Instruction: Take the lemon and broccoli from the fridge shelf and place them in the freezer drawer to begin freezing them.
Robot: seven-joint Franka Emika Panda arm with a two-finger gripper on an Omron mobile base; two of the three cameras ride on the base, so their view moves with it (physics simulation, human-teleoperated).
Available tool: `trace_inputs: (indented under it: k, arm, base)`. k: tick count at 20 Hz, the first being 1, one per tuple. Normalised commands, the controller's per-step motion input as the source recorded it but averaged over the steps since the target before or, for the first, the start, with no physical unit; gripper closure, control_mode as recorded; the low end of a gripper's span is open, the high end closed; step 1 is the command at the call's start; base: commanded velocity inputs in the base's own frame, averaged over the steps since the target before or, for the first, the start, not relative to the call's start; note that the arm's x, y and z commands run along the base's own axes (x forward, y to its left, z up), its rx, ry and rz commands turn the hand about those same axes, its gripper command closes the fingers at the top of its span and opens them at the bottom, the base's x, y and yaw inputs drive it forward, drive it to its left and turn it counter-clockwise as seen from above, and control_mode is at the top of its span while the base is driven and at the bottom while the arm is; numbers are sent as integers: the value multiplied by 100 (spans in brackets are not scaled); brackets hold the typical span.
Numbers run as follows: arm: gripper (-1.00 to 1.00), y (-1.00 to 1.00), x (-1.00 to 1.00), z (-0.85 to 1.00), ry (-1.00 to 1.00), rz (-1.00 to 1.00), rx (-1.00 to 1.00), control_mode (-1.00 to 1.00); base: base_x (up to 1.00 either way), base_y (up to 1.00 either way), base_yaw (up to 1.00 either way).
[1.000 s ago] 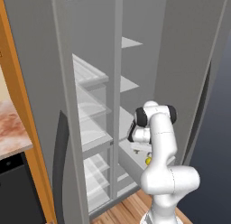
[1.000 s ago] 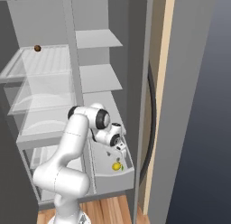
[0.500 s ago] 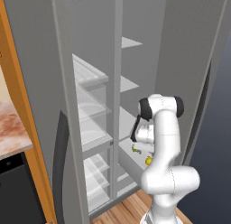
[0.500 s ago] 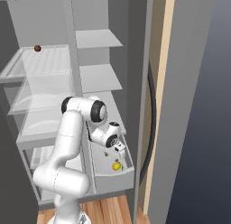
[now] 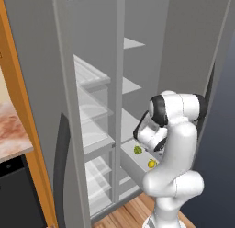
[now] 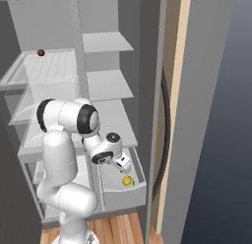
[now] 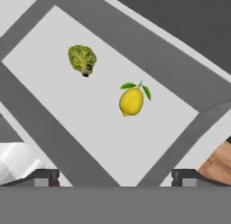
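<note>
The lemon and the broccoli lie apart on the pale floor of the freezer drawer, which is pulled out. My gripper hangs open above them, with nothing between its fingertips. From the left base view the broccoli and the lemon rest in the drawer just below my gripper. In the right base view the lemon sits in the drawer under my gripper. A translucent fridge shelf lies higher on the left.
A small brown round item rests at the back of the upper glass shelf. The open fridge door stands close on the right and a grey door panel on the left. Wooden floor lies below.
The arm's elbow has risen and the hand has shifted aside just above the drawer. The broccoli, hidden by the hand a second ago, now lies free beside the lemon.
</note>
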Motion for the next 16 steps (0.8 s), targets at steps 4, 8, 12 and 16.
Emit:
trace_inputs:
  k: [4, 8, 12, 16]
  arm:
    - [-100, 19, -45, 100, -31, 0, -7, -100]
    - [-100, 3, -36, 92, -35, 0, -8, -100]
    - [-100, 0, 3, 0, 2, 0, 0, -100]
    - [-100, 0, 2, 0, 1, 0, 0, -100]
  base:
    - [0, 0, 0]
    - [0, 0, 0]
    - [0, 0, 0]
    - [0, 0, 0]
